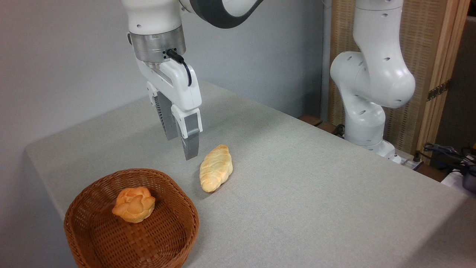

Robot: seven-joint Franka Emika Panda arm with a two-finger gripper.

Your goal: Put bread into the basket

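Note:
The bread (215, 168), a pale golden braided loaf, lies on the grey table just right of the basket (193, 220). The basket is round, reddish-brown wicker, at the table's front left corner. My gripper (181, 148) hangs open and empty above the table. It is a little left of the loaf's far end and behind the basket's far rim, touching neither. Its fingers (191, 143) point straight down.
A small round orange flower-shaped bun (134, 204) sits inside the basket. The arm's white base (366, 123) stands at the table's far right edge, with cables (452, 156) beyond it. The grey cloth-covered table (297, 186) stretches to the right of the loaf.

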